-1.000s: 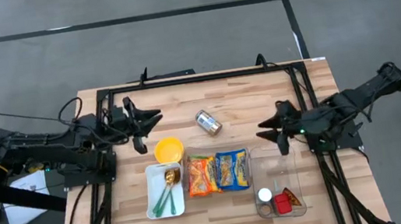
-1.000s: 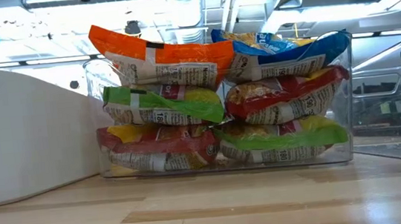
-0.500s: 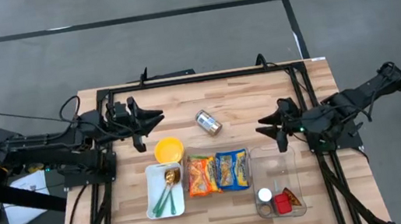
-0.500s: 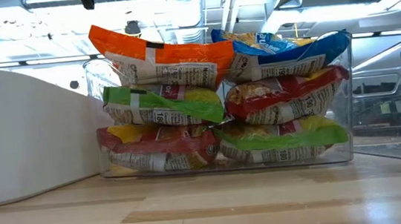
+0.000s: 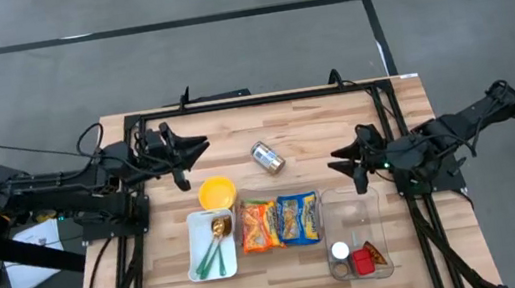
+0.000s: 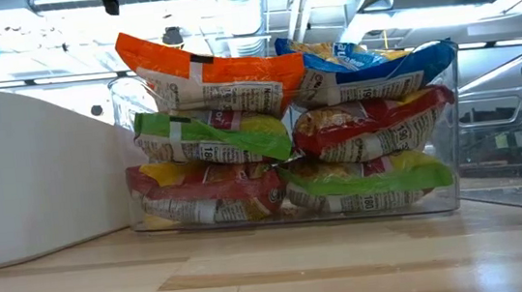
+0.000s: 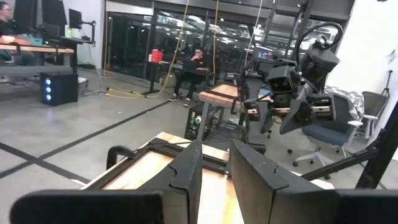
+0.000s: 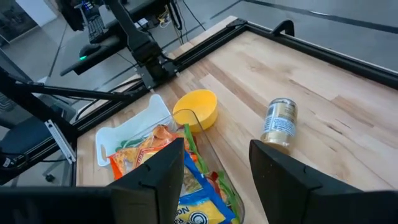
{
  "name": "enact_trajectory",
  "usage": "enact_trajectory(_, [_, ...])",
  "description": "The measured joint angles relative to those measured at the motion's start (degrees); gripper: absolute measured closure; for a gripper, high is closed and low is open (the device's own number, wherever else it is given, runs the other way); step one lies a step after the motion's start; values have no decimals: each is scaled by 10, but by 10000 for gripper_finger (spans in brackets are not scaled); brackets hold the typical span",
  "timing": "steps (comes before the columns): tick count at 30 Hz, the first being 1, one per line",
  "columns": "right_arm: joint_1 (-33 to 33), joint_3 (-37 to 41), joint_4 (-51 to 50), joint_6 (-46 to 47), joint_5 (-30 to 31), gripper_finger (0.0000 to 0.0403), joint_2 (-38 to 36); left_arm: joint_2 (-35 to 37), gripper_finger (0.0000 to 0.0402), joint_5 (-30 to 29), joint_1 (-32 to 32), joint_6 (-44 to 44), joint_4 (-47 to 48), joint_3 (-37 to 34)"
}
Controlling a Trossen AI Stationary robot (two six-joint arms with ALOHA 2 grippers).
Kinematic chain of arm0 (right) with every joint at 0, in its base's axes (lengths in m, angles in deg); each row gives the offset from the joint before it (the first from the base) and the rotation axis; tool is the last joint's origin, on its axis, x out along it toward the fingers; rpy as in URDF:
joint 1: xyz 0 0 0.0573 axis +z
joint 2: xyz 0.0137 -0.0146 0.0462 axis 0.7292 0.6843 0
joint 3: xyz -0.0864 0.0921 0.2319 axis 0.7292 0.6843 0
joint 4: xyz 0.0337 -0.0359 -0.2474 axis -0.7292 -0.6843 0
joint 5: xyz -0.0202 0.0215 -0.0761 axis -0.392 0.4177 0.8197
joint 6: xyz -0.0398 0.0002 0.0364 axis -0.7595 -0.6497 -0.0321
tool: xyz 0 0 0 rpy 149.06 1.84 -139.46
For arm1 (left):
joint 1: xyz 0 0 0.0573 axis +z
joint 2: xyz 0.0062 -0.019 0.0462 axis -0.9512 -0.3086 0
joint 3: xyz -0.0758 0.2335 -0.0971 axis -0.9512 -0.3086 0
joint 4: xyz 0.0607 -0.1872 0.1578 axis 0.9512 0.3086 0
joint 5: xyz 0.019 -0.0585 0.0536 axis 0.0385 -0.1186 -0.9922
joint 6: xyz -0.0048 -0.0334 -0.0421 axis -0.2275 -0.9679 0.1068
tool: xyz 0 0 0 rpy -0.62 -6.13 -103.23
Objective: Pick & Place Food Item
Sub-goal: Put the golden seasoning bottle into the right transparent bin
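High view showed the left hand [image 5: 199, 146] above the bench [image 5: 305, 122] near the yellow bowl [image 5: 216, 192], and the right hand [image 5: 338, 158] just beyond the clear bin [image 5: 376, 210]; neither held anything, and the can [image 5: 266, 157] lay on its side between them, apart from both. Low view showed the packets stacked in the clear tray [image 6: 297, 210]; a descent made too near it could snag a packet edge. Left wrist view showed the left fingers [image 7: 186, 171] set narrow, a gap likely too slim to pass over the can without being widened first. Right wrist view showed the right fingers [image 8: 165, 168] moderately apart, with the can [image 8: 278, 122] ahead; being round and on its side, it could roll away if one finger touched first.
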Motion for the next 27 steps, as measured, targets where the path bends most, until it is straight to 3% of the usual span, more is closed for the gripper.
enact_trajectory(7, [-50, -2, 4, 40, -9, 228, 1, 0, 325, -8, 0, 0, -21, 0])
enact_trajectory(11, [-119, -34, 4, 37, -120, 227, 22, 0, 325, -15, 0, 0, -28, 0])
enact_trajectory(19, [-255, -169, -65, -56, -291, 176, 168, 0, 325, -17, 0, 0, -39, 0])
enact_trajectory(27, [-322, -323, -203, -151, -334, 118, 322, 0, 325, -17, 0, 0, -57, 0])
